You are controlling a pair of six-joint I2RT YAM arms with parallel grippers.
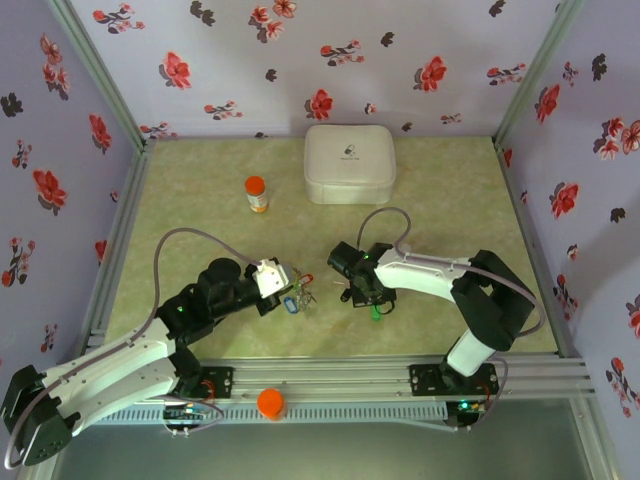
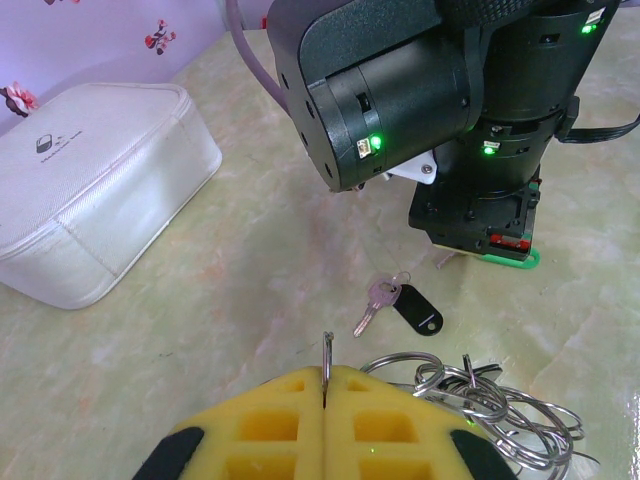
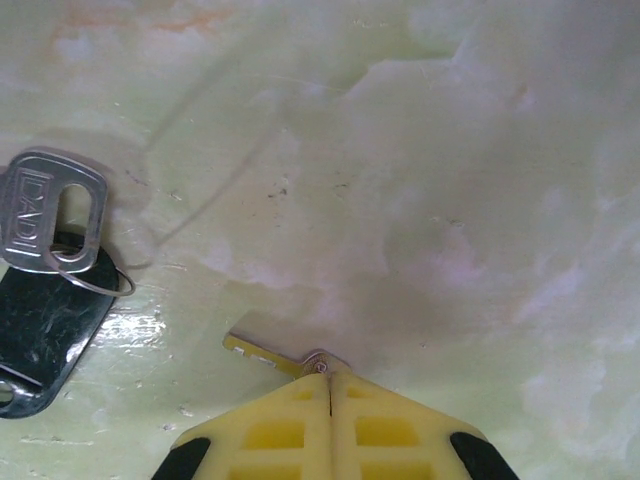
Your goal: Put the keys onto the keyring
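Observation:
My left gripper [image 1: 285, 293] [image 2: 327, 373] is shut on the thin edge of the keyring [image 2: 327, 350], which stands upright between the yellow pads. A tangle of silver rings [image 2: 487, 405] with coloured tags [image 1: 300, 297] hangs beside it. A silver key with a black tag [image 2: 400, 302] [image 3: 48, 215] lies flat on the table between the two arms. My right gripper [image 1: 365, 298] [image 3: 330, 378] points down at the table, shut on the small metal loop of a key with a yellow-green tag [image 3: 255, 352] [image 2: 515, 262]. That key's blade sticks out to one side.
A white zipped case [image 1: 348, 163] [image 2: 90, 190] sits at the back centre. An orange-capped bottle [image 1: 257, 194] stands to its left. An orange cap [image 1: 271, 402] rests on the front rail. Flowered walls enclose the table on three sides.

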